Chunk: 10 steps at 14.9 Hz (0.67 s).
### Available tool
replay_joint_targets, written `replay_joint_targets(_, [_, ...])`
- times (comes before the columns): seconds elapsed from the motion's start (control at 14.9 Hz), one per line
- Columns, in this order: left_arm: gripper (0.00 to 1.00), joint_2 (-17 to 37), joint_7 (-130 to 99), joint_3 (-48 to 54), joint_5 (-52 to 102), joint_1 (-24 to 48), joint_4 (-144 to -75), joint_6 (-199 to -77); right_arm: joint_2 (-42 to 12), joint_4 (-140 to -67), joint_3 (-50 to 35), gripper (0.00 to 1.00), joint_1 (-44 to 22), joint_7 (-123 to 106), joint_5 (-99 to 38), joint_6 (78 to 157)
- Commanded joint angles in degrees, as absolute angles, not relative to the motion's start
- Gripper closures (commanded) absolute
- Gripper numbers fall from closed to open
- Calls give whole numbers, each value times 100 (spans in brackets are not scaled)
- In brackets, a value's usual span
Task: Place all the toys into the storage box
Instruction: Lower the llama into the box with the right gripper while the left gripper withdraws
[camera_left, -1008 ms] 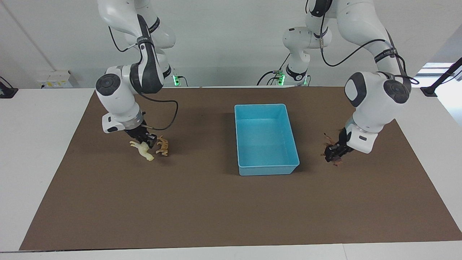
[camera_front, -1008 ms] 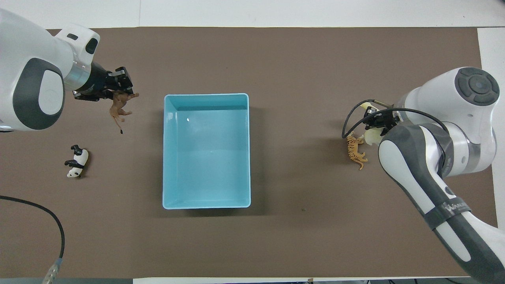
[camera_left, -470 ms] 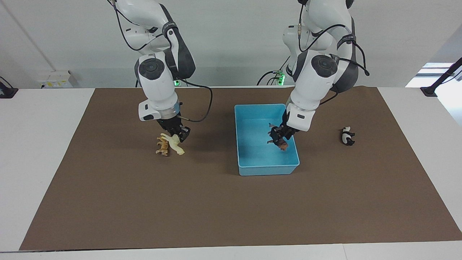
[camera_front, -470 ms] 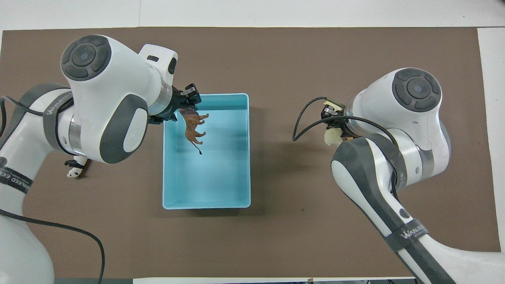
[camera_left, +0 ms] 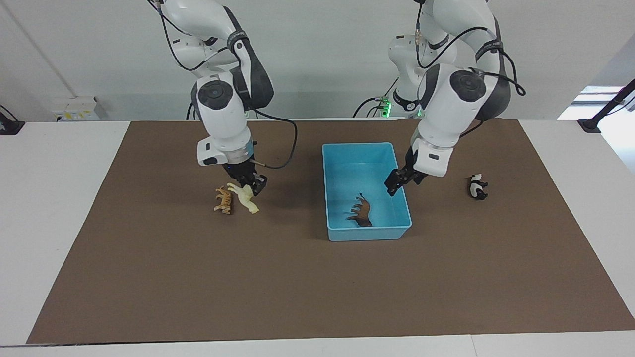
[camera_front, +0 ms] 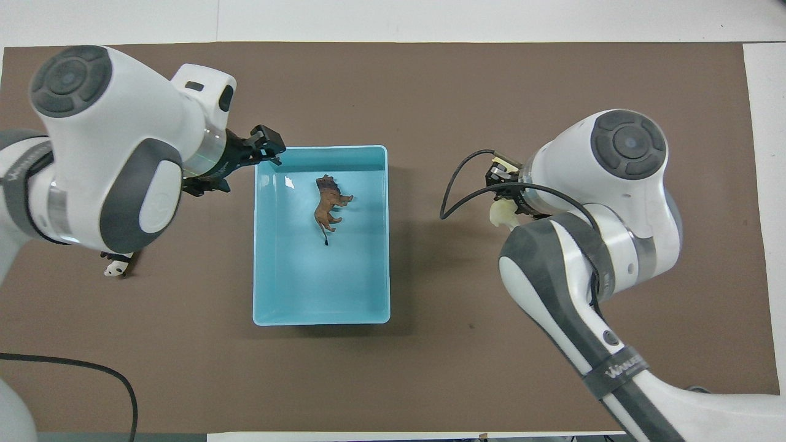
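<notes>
The light blue storage box (camera_left: 368, 232) sits mid-mat, also in the overhead view (camera_front: 322, 319). The brown lion (camera_left: 360, 212) lies inside it, in the part farther from the robots (camera_front: 330, 204). My left gripper (camera_left: 395, 184) is open and empty over the box's wall at the left arm's end (camera_front: 268, 146). My right gripper (camera_left: 251, 185) is shut on the cream horse (camera_left: 244, 197), held low over the mat beside the orange tiger (camera_left: 223, 200). The horse peeks out under the right arm (camera_front: 501, 215). The panda (camera_left: 478, 188) lies on the mat at the left arm's end.
A brown mat (camera_left: 297, 287) covers the white table. In the overhead view the tiger is hidden under the right arm and only the panda's head (camera_front: 113, 269) shows under the left arm.
My left gripper opened and the lion dropped into the box; the gripper drew back to the box's wall. My right gripper carried the horse a little toward the box.
</notes>
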<state>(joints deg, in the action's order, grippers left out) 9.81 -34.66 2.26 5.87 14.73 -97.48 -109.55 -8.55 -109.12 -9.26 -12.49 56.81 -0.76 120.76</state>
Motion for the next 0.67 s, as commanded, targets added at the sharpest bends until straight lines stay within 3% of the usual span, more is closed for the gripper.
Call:
replay_joint_targets(0.0, [0, 703, -1809, 229, 598, 558, -10019, -10819, -1001, -10357, -940, 100, -2141, 6668, -280, 12199])
replay_joint_targets(0.2, [0, 607, -128, 229, 484, -183, -10439, -11388, -1274, -9871, -940, 100, -2626, 6855, -553, 12462])
replay_joint_targets(0.47, [0, 624, 1253, 229, -156, -544, -11187, -12435, -1626, -9554, -940, 100, -2944, 6935, -615, 12875])
replay_joint_targets(0.6, [0, 703, 1904, 229, -220, -763, -11241, -12515, -1652, -9554, -940, 61, -3094, 6926, -624, 12885])
